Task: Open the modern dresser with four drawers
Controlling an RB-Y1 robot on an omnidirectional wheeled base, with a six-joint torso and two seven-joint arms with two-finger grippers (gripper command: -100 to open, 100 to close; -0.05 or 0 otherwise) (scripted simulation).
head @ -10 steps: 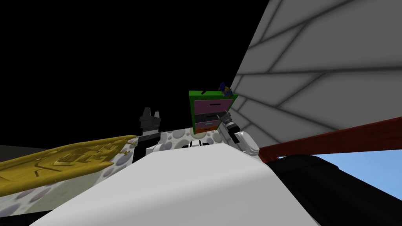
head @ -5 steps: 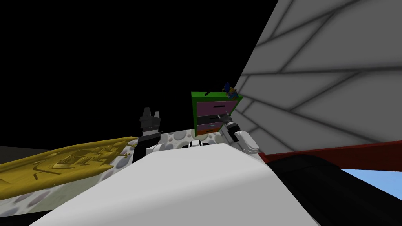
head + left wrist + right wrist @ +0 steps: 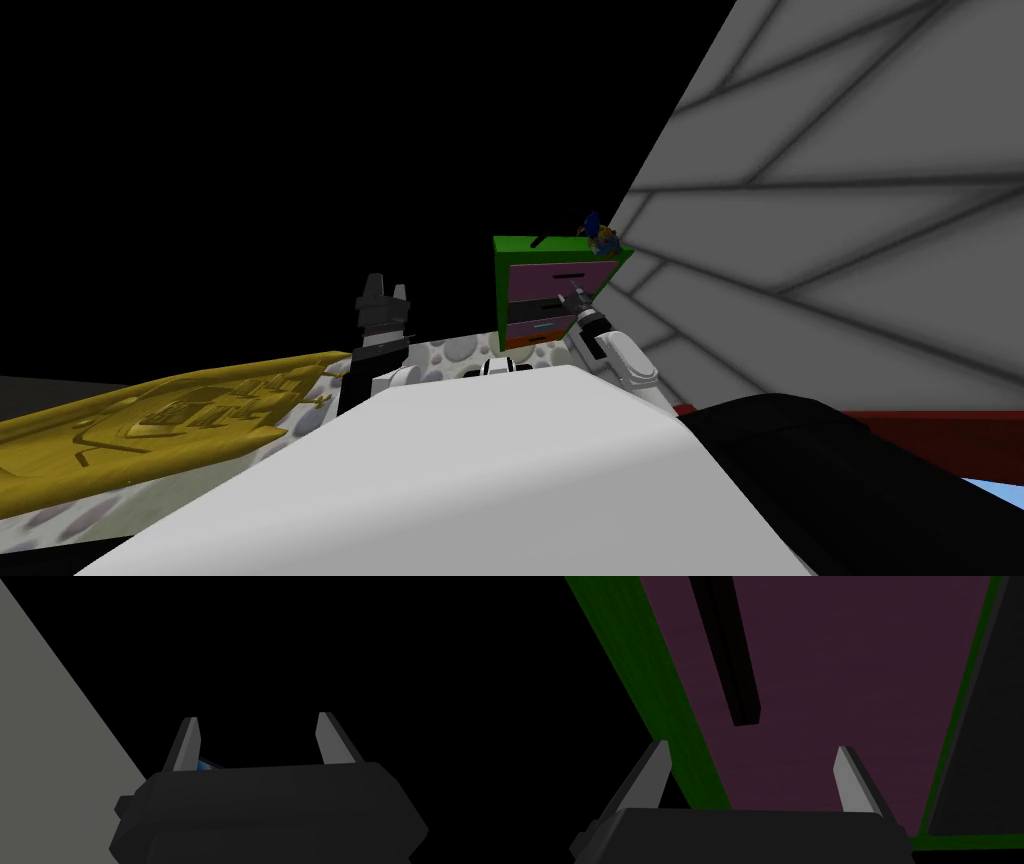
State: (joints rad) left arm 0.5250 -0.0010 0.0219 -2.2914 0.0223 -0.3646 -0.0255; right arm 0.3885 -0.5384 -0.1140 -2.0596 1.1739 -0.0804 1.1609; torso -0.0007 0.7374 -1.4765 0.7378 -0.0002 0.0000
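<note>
The dresser (image 3: 525, 245) has a green frame and stands against the grey wall, with pink, dark grey, lilac and orange drawer fronts stacked top to bottom. My right gripper (image 3: 574, 293) is at its front, around the seam between the top two drawers. In the right wrist view that gripper (image 3: 752, 768) is open and empty. It faces the purple-pink drawer front (image 3: 837, 676), and the black bar handle (image 3: 727, 651) lies just beyond its fingertips, apart from them. The green frame (image 3: 647, 691) runs past one finger. My left gripper (image 3: 385, 290) is raised well left of the dresser, open (image 3: 255, 736).
A small blue and yellow object (image 3: 600, 235) sits on the dresser's top. The grey panelled wall (image 3: 850, 200) rises on the right, with a dark red bar (image 3: 930, 430) below it. A yellow carved piece (image 3: 170, 410) lies on a spotted surface (image 3: 450, 350) at the left. Black area lies behind.
My head view has turned, so the dresser and wall sit further right and the red bar lower. The right gripper now sits a little further in across the drawer fronts. The left arm is unchanged.
</note>
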